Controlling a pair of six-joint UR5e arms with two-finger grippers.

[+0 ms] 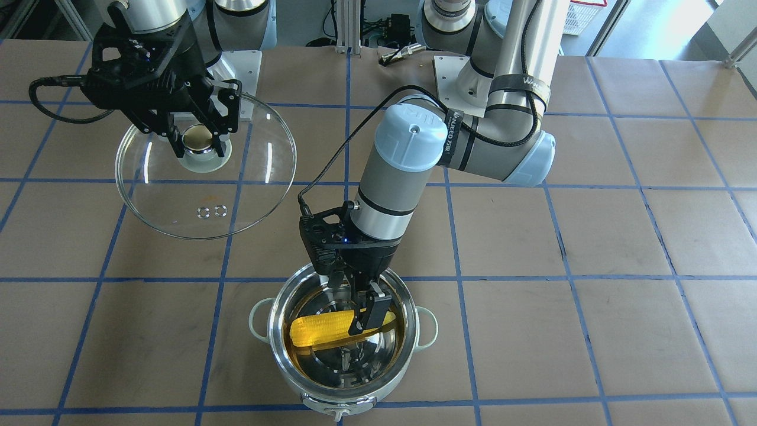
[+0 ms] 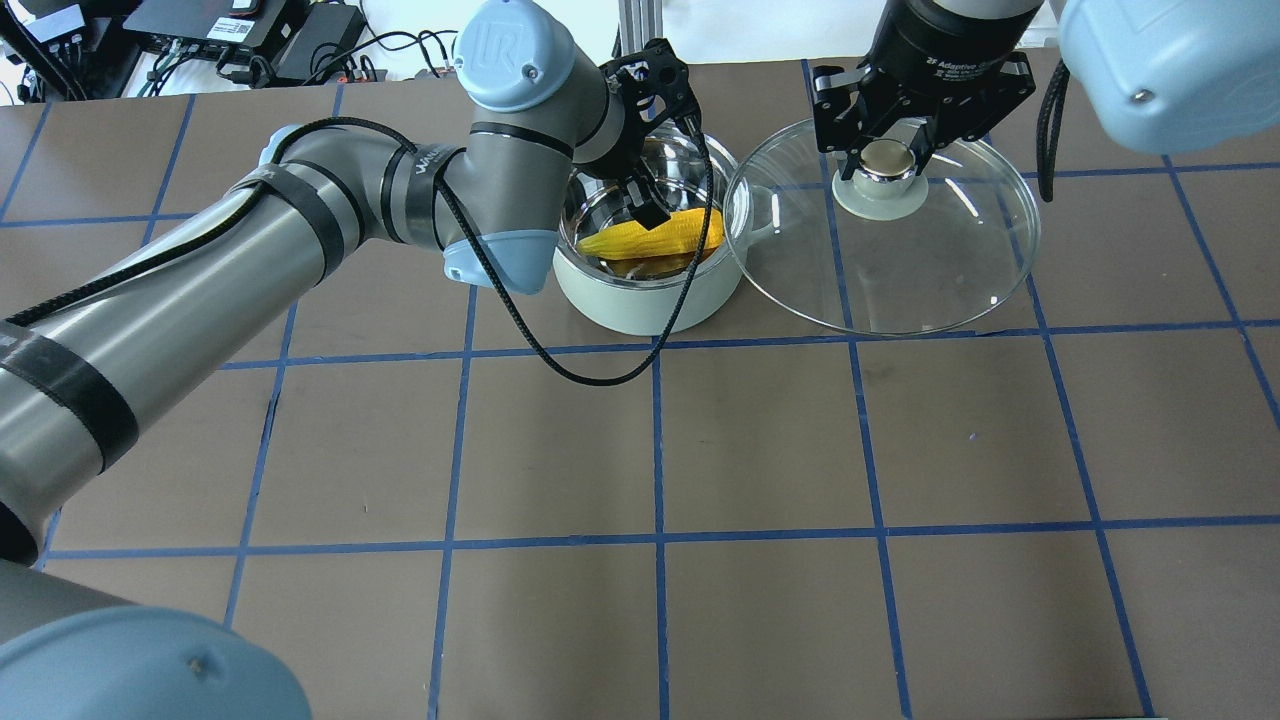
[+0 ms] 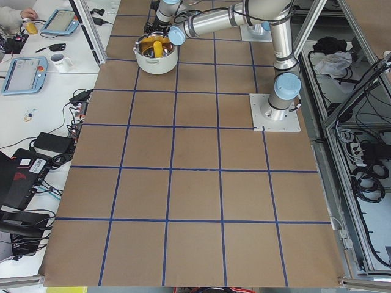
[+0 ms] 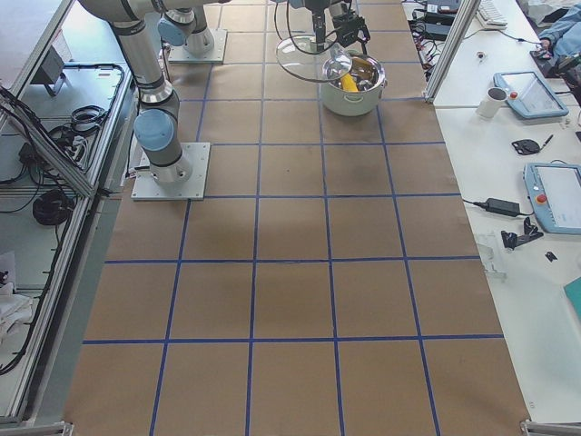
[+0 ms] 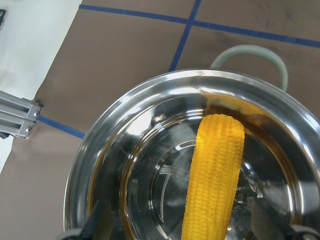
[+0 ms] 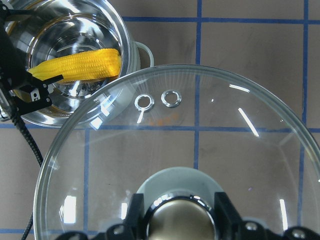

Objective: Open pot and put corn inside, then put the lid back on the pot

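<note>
Above the pot, the left gripper is over the corn, jaws spread wide and not pinching it. Beside the pot, the right gripper clamps the knob of the lid.

Brown table gridded with blue tape — teach pendant and mug on side bench.

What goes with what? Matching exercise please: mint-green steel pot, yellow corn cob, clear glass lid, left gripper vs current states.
1. yellow corn cob
2. clear glass lid
3. mint-green pot
4. left gripper

A. clamped in right gripper
B. uncovered
C. lying in the pot
D. open, above the corn

Pairs: 1-C, 2-A, 3-B, 4-D
</note>
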